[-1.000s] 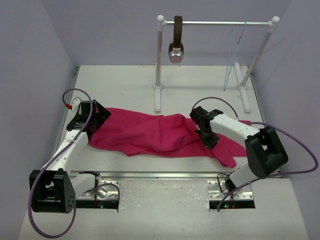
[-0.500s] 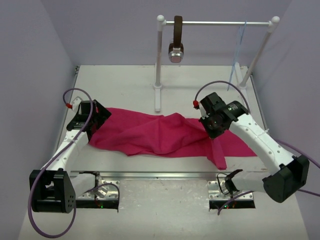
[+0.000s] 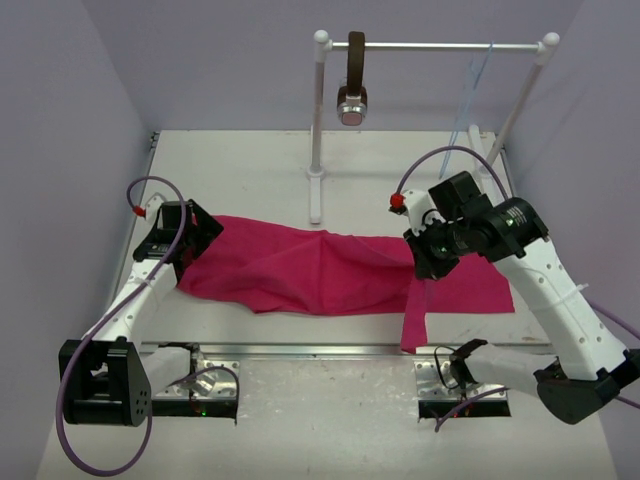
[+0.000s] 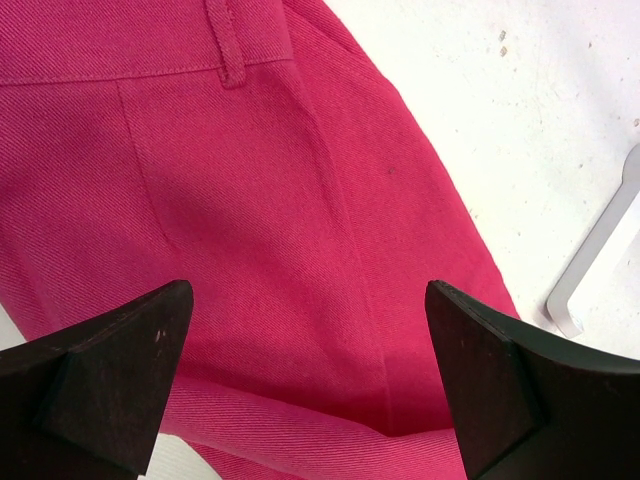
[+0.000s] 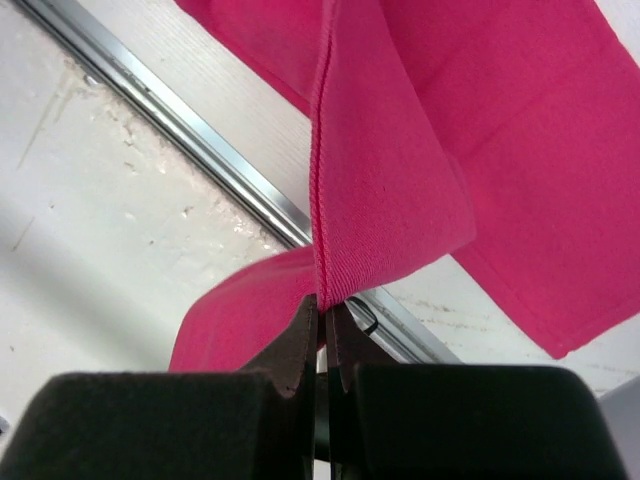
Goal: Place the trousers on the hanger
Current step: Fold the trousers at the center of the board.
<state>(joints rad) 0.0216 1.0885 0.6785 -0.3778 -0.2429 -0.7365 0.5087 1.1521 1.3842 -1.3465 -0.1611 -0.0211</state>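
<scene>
The magenta-pink trousers (image 3: 300, 270) lie spread across the table's middle. My right gripper (image 3: 424, 268) is shut on a trouser leg's edge and holds it raised; the leg hangs down toward the near rail. The right wrist view shows the fabric edge (image 5: 380, 170) pinched between the jaws of the right gripper (image 5: 324, 305). My left gripper (image 3: 190, 240) is open, low over the waistband end; in the left wrist view the left gripper (image 4: 305, 330) has its fingers wide apart over the cloth (image 4: 250, 200). The pale blue hanger (image 3: 470, 100) hangs on the rail at the back right.
A white clothes rack (image 3: 320, 120) stands at the back, with a pair of brown and silver headphones hanging from it. A metal rail (image 3: 300, 349) runs along the near table edge. The rack's foot (image 4: 600, 250) shows in the left wrist view.
My right arm has lifted and moved back, pulling the trouser leg up and straightening the cloth's right half. The left arm has not moved.
</scene>
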